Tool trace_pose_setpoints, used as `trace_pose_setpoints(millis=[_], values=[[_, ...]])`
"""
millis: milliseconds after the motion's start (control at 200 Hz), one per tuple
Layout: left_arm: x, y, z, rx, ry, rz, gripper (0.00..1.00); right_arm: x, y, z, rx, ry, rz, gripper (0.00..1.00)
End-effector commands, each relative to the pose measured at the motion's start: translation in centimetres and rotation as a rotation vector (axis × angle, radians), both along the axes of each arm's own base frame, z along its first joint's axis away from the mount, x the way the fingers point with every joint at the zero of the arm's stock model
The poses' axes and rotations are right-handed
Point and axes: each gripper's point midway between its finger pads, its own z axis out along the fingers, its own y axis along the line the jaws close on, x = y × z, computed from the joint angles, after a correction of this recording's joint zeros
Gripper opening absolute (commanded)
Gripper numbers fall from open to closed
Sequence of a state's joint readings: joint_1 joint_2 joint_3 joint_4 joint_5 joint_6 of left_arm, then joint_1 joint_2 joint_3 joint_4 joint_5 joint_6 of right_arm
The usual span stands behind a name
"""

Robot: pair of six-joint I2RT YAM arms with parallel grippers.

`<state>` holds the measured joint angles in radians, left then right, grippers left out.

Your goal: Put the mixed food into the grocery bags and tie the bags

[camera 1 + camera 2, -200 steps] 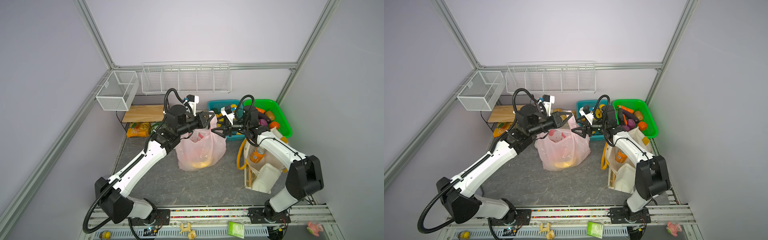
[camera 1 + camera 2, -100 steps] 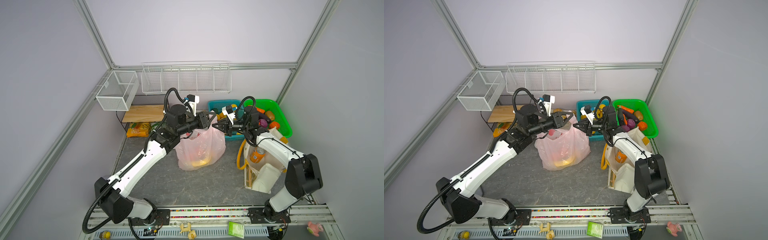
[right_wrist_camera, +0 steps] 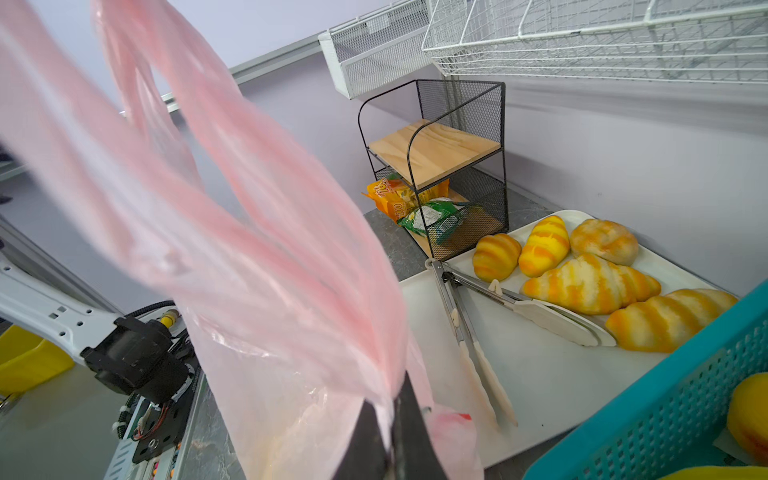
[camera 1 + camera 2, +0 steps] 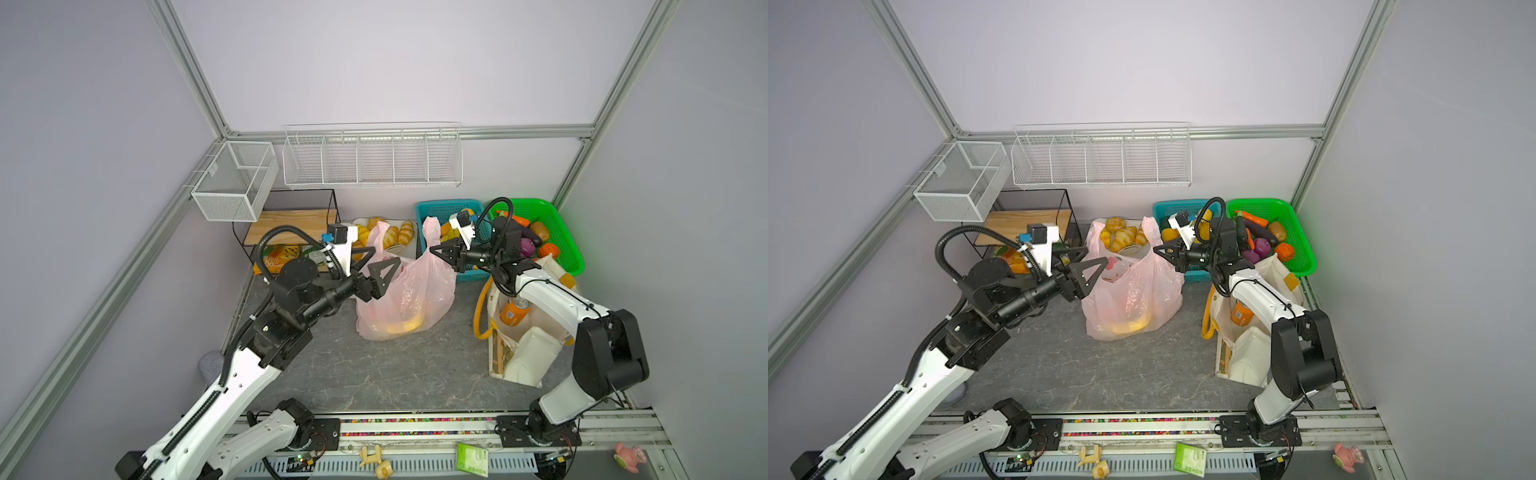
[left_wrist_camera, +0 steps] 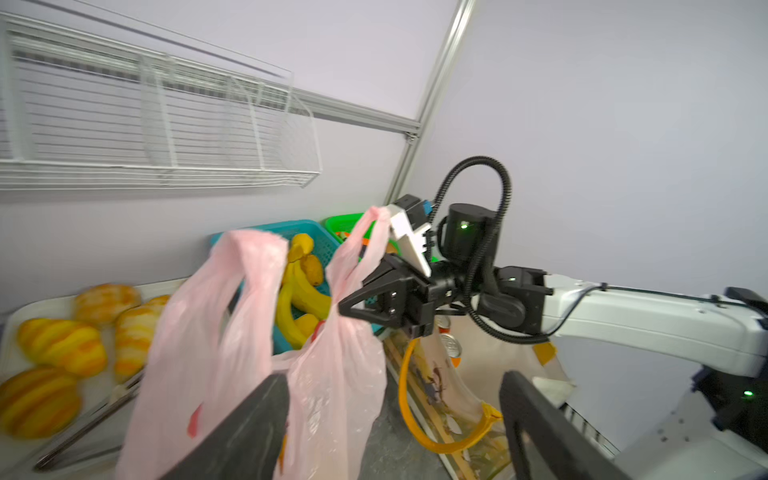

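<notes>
Grey floor (image 4: 374, 374), pink bag (image 4: 405, 291) upright, right tool (image 4: 434, 251) pinching its handle (image 4: 430, 230), left tool (image 4: 387, 254) spread.

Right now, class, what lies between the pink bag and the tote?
Only bare grey table: the pink bag and tote stand apart, as both top views show.

Enclosed on three sides by flat, pale lilac wall panels (image 4: 395, 62). Framed at the corners and along the rear by silver aluminium profiles (image 4: 523, 132). Fitted on the rear panel with a long white wire rack (image 4: 372, 160), divided into five compartments. Fitted at the left rear corner with a white mesh box basket (image 4: 232, 183). Floored with a dark grey marbled table (image 4: 395, 374). Furnished at rear left with a black wire stand (image 4: 303, 200) carrying a pale wooden shelf (image 4: 291, 220). Lit softly and evenly.
</notes>
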<state>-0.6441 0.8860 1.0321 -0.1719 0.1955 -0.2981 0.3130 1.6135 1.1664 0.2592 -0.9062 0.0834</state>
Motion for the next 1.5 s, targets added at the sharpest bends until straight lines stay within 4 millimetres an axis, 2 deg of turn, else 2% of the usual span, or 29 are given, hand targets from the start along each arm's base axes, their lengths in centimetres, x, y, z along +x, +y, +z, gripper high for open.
trace_pose_setpoints(millis=[0,130,330,400,710,880,960,1250,1495], values=[[2.4,3.2,-2.7,0.073,-0.063,0.151,0.86,-0.1,-0.6,1.1,0.014,-0.012,-0.023,0.07],[4.8,4.5,-4.5,0.010,-0.048,0.129,0.88,0.1,-0.7,1.0,0.012,-0.007,-0.028,0.07],[6.7,2.6,-6.9,0.088,-0.077,0.015,0.93,0.3,-0.7,0.6,0.010,0.006,-0.027,0.07],[7.6,2.5,-7.6,0.114,-0.065,0.009,0.94,0.3,-0.7,0.4,0.005,0.010,-0.029,0.07],[9.4,1.4,-8.0,0.190,-0.112,-0.110,0.95,0.4,-0.7,0.1,-0.011,0.010,-0.035,0.07],[9.4,0.2,-7.3,0.169,-0.145,-0.212,0.94,0.6,-0.7,0.0,-0.018,0.015,-0.040,0.07],[9.6,-0.3,-7.3,0.158,-0.141,-0.240,0.89,0.8,-0.7,0.0,-0.018,0.017,-0.043,0.07],[10.0,-1.3,-7.1,0.157,-0.194,-0.295,0.53,1.1,-0.6,0.0,0.001,0.057,-0.046,0.07],[8.4,-3.8,-8.5,0.257,-0.223,-0.380,0.23,1.5,-0.9,0.2,0.002,0.094,-0.089,0.07]])
